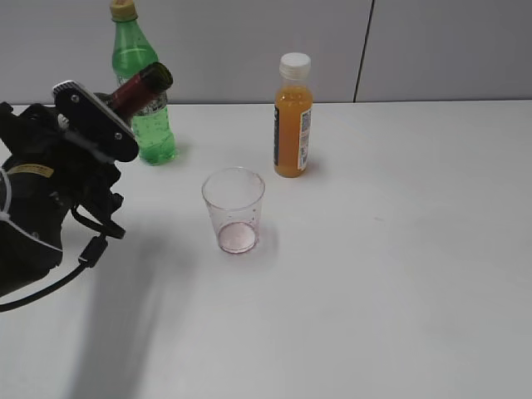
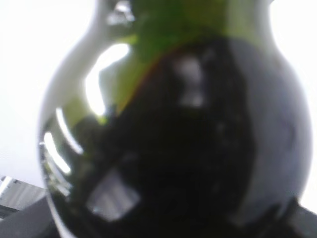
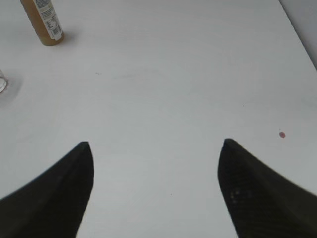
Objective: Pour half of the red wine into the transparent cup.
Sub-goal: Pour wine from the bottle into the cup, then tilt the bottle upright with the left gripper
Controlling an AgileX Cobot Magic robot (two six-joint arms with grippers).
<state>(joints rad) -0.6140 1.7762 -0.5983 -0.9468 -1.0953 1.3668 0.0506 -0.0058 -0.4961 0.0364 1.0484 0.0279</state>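
Note:
My left gripper holds the red wine bottle (image 1: pixel 141 90), tilted with its maroon neck pointing up and to the right; a black finger of the gripper shows against the bottle. In the left wrist view the dark green-black bottle (image 2: pixel 188 148) fills the frame, dark liquid inside it. The transparent cup (image 1: pixel 233 209) stands upright in the middle of the table, to the right of and below the bottle's mouth, with a pinkish base. Its edge shows in the right wrist view (image 3: pixel 2 82). My right gripper (image 3: pixel 156 148) is open and empty over bare table.
A green plastic soda bottle (image 1: pixel 143 83) stands at the back left, behind the wine bottle's neck. A small orange juice bottle (image 1: pixel 293 116) stands at the back centre and shows in the right wrist view (image 3: pixel 43 22). A small red spot (image 3: pixel 282 134) marks the white table.

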